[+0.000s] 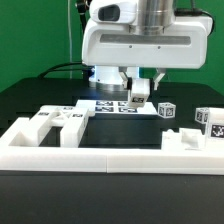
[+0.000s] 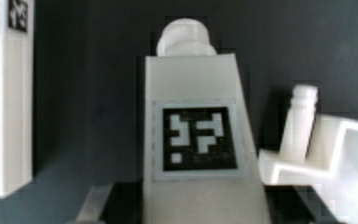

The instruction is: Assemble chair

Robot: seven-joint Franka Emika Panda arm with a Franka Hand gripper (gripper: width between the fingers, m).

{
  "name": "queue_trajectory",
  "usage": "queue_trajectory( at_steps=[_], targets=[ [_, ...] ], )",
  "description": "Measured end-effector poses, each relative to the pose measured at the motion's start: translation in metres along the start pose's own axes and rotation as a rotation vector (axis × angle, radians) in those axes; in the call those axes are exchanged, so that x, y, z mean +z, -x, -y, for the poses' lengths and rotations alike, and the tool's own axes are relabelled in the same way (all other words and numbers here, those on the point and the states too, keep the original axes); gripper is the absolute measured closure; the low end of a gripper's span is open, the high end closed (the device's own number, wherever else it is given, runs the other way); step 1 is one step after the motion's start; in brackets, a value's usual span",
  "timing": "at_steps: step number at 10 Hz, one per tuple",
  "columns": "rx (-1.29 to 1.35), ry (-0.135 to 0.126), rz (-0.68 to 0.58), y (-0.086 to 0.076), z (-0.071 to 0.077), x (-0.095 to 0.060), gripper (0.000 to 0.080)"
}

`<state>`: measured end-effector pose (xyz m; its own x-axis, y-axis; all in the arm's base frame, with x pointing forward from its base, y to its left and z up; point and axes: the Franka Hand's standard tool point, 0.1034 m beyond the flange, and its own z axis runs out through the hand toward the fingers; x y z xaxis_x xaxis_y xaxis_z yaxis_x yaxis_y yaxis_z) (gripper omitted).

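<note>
The gripper [image 1: 137, 88] is clamped about half open around a leg [image 2: 194, 110], held lengthwise so its peg [image 2: 186, 40] juts clear ahead of the jaws, likely for insertion elsewhere.

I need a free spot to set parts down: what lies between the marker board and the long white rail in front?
Only bare black table lies between the marker board and the rail; the exterior view shows it.

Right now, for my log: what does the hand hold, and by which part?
A white tagged chair piece, gripped by the hand at the end opposite its peg.
</note>
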<state>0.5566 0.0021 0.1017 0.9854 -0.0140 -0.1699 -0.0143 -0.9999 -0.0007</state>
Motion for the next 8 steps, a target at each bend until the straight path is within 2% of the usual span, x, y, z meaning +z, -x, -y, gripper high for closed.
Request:
queue_trajectory(
  at_steps=[2,5,6,8],
  targets=[
    [-0.001,0.004,-0.127,-0.003,0.002,0.002,0.0507],
    [0.009,-0.009,-0.31,-0.027,0.024,-0.024,0.0507],
    [0.012,-0.006,-0.406,-0.036,0.031,-0.03,0.0507],
    [0.004,0.006,-0.506,-0.032,0.026,-0.024,0.0507]
  ],
)
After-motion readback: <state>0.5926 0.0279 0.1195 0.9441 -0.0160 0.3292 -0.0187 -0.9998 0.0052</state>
